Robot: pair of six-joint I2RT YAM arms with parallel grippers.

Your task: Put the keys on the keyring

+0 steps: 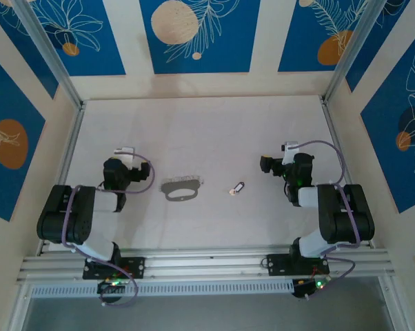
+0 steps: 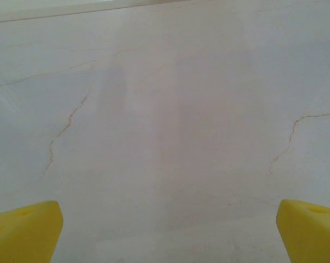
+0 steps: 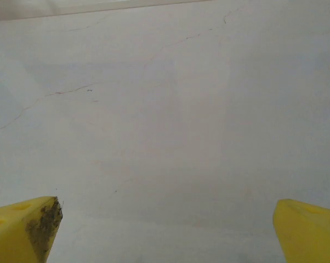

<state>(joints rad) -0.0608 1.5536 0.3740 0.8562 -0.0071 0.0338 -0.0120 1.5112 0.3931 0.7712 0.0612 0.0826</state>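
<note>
Both spread and empty: right end effector (image 3: 166, 227) should pinch the keys (image 1: 236, 187) to its left, left end effector (image 2: 166, 230) steady the keyring (image 1: 180, 189) to its right.

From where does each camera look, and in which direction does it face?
Top external: above and behind the arm bases, looking down on the pale table; shows the left arm, the right arm, the thin grey oval keyring and the tiny dark oblong key, apart.
Left wrist: on the left arm, facing bare table; the left pincer open, its yellow fingertips in the lower corners.
Right wrist: on the right arm, facing bare table; the right pincer open, one tip soiled dark.
Shared: both wrist views see faintly cracked bare table.
</note>
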